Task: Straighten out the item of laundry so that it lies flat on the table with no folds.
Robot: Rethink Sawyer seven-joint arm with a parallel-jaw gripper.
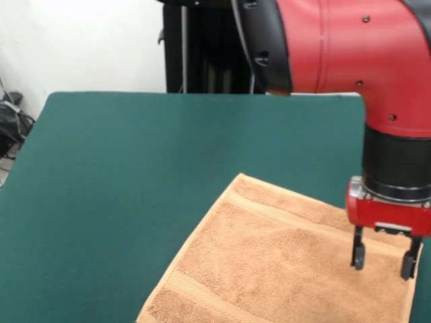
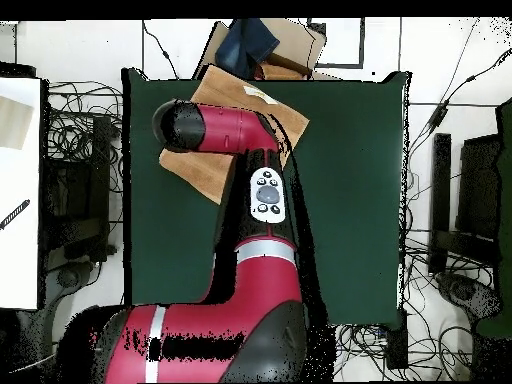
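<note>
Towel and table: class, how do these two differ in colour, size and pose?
The towel is orange-tan with woven bands; the table is plain dark green. The towel is far smaller, covering only part of the table. The towel lies turned at an angle, while the table's edges run square to the overhead view. Both are rectangular and cloth-surfaced. The gripper hangs over the towel, jaws apart.

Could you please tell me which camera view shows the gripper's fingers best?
The front view: the gripper hangs over the towel near its edge, both dark fingers visible and spread apart. In the overhead view the red arm covers the gripper entirely, and only parts of the towel show around it.
</note>
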